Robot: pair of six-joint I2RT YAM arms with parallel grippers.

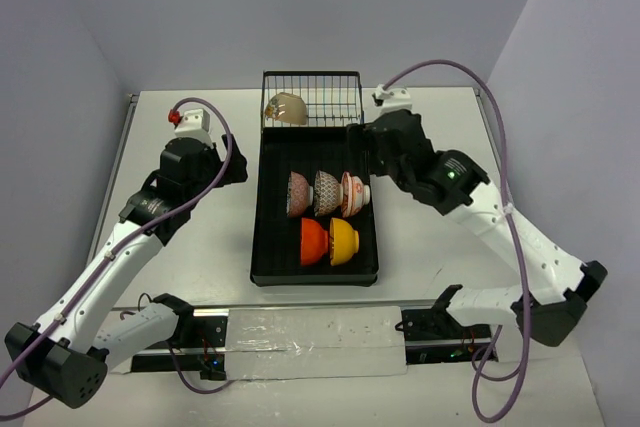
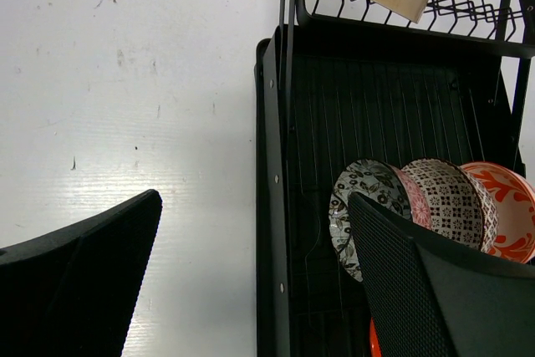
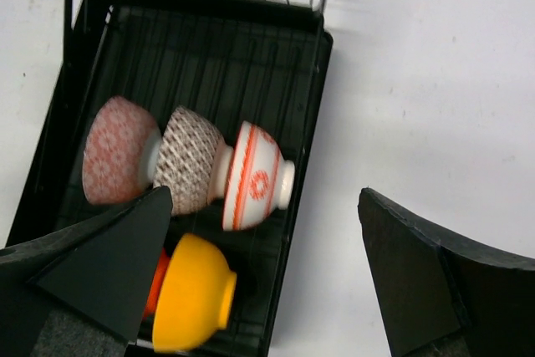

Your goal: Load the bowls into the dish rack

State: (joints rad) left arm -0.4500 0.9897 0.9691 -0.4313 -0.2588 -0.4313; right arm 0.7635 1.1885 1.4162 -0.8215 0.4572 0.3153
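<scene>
The black dish rack point(image 1: 300, 157) lies between my arms, its wire basket point(image 1: 335, 97) at the far end. A beige bowl point(image 1: 287, 109) leans in the basket. On the tray, a pinkish bowl point(image 1: 299, 193), a grey patterned bowl point(image 1: 326, 192) and a red-on-white bowl point(image 1: 354, 194) stand on edge in a row. A red-orange bowl point(image 1: 314, 242) and a yellow-orange bowl point(image 1: 344, 241) sit nearer. My left gripper point(image 1: 235, 169) is open and empty over the rack's left rim point(image 2: 272, 206). My right gripper point(image 1: 362, 142) is open and empty above the rack's right side point(image 3: 311, 148).
White table point(image 1: 180, 247) lies left of the rack and more point(image 1: 420, 247) to its right. Grey walls close the far side and both sides. A taped strip point(image 1: 310, 327) runs along the near edge by the arm bases.
</scene>
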